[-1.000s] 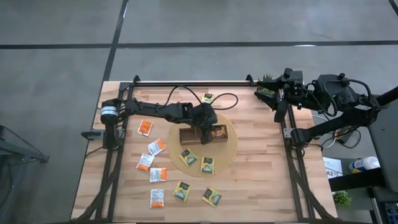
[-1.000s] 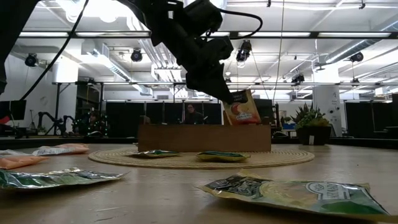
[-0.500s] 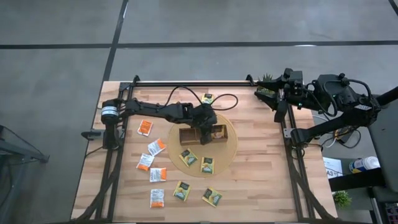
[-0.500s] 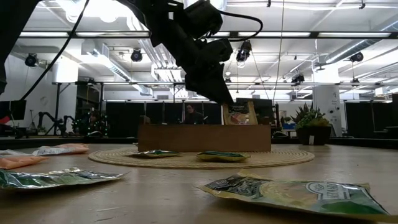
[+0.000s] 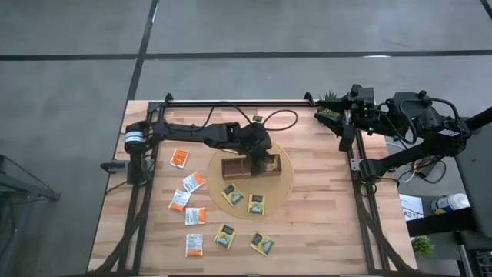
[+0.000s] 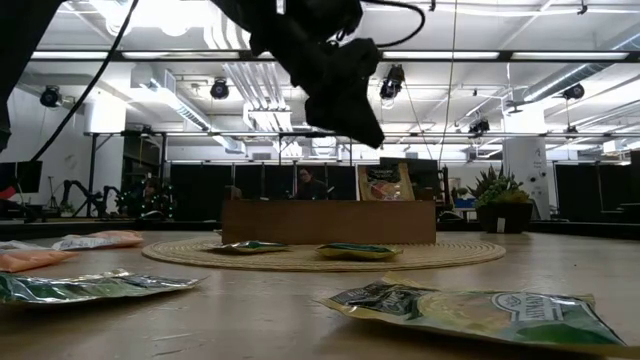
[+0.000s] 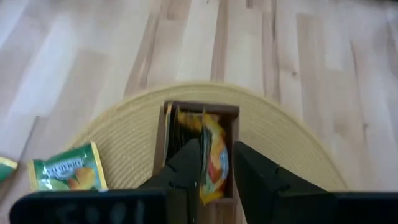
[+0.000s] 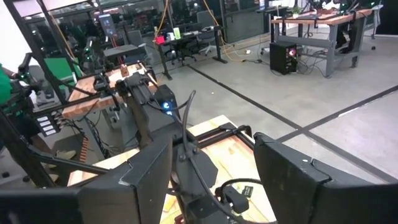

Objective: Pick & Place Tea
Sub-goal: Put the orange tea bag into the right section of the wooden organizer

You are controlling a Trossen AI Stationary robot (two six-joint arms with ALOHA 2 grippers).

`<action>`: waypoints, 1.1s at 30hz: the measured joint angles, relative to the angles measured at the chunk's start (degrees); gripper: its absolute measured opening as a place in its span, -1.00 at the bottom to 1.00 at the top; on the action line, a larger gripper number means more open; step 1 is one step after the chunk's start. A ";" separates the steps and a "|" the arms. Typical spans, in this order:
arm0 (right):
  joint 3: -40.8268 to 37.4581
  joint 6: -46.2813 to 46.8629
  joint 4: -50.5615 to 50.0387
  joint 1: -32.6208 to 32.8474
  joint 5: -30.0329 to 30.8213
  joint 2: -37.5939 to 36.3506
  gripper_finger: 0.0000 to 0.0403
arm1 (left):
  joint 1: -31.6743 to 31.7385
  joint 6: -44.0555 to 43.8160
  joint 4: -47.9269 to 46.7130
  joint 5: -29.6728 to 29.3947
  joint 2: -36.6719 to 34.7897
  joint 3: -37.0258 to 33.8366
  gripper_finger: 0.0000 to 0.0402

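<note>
An orange-red tea sachet (image 7: 216, 155) stands on edge in the right end compartment of the brown wooden tray (image 5: 234, 167), its top (image 6: 385, 180) sticking up above the tray wall (image 6: 300, 222). My left gripper (image 5: 265, 160) hangs open just above that sachet (image 6: 365, 135), clear of it; in the left wrist view its fingers (image 7: 186, 171) stand on either side of it. More sachets lie flat on the table: orange-and-white ones (image 5: 193, 182) at the left, green ones (image 5: 232, 194) near the tray. My right gripper (image 8: 214, 186) waits open, raised at the far right (image 5: 342, 115).
The tray sits on a round woven mat (image 5: 280, 188), where two green sachets (image 5: 256, 203) also lie. Other green sachets (image 5: 262, 243) lie toward the near edge, and one (image 5: 256, 121) lies at the far edge. A small potted plant (image 5: 329, 98) stands at the far right corner.
My left gripper has opened and let go of the orange-red sachet, which has dropped a little into the tray's right compartment and stays standing there. The gripper has then risen clear of it.
</note>
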 joint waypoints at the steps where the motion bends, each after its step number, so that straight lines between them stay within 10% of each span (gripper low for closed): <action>1: -0.01 0.00 -0.03 0.00 0.00 0.00 0.11 | 0.00 0.05 -0.23 0.14 0.00 0.58 -0.56; 11: -0.01 -0.20 -1.38 0.01 -0.02 0.00 0.11 | -0.70 1.01 -1.40 7.08 0.42 1.45 -0.97; 33: -0.01 0.00 -1.45 0.01 -0.04 0.00 0.11 | -2.01 0.06 4.08 4.94 8.92 0.61 -1.00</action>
